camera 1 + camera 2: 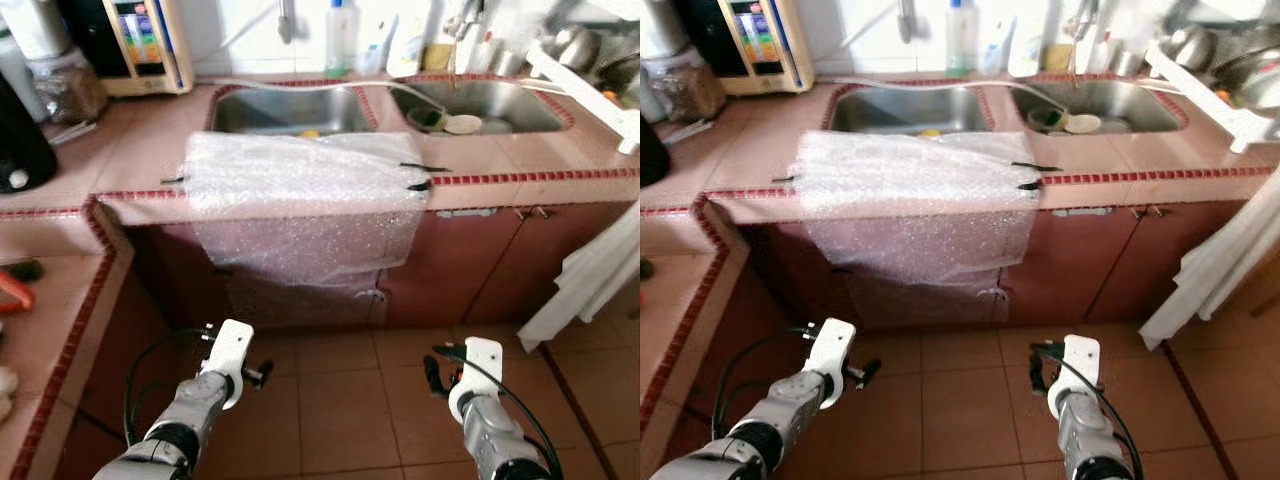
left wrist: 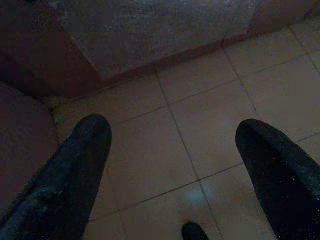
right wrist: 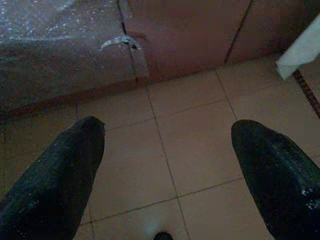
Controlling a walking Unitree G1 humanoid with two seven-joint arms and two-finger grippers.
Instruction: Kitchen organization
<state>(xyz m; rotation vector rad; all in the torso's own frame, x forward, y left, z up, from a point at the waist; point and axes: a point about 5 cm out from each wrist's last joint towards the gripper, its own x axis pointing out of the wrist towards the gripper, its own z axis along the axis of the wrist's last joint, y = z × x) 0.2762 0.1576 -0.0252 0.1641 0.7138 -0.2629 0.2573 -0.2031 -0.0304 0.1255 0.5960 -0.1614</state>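
Note:
A pink tiled counter (image 1: pixel 560 150) runs across in front of me with a double steel sink. The left basin (image 1: pixel 290 110) holds something yellow; the right basin (image 1: pixel 500 100) holds a pale dish (image 1: pixel 463 124). A sheet of bubble wrap (image 1: pixel 305 195) is taped to the counter's front edge and hangs over the cupboard doors. My left arm (image 1: pixel 225 365) and right arm (image 1: pixel 475 380) are held low above the floor, well short of the counter. The left gripper (image 2: pixel 175 130) and right gripper (image 3: pixel 167 130) are both open, with only floor tiles between their fingers.
Bottles (image 1: pixel 340 35) stand behind the sinks and an appliance with a dark door (image 1: pixel 145 40) sits at the back left beside a black vessel (image 1: pixel 20 150). A dish rack (image 1: pixel 590 60) is at the far right. A white cloth (image 1: pixel 590 280) hangs at the right. A second counter (image 1: pixel 60 300) runs along my left.

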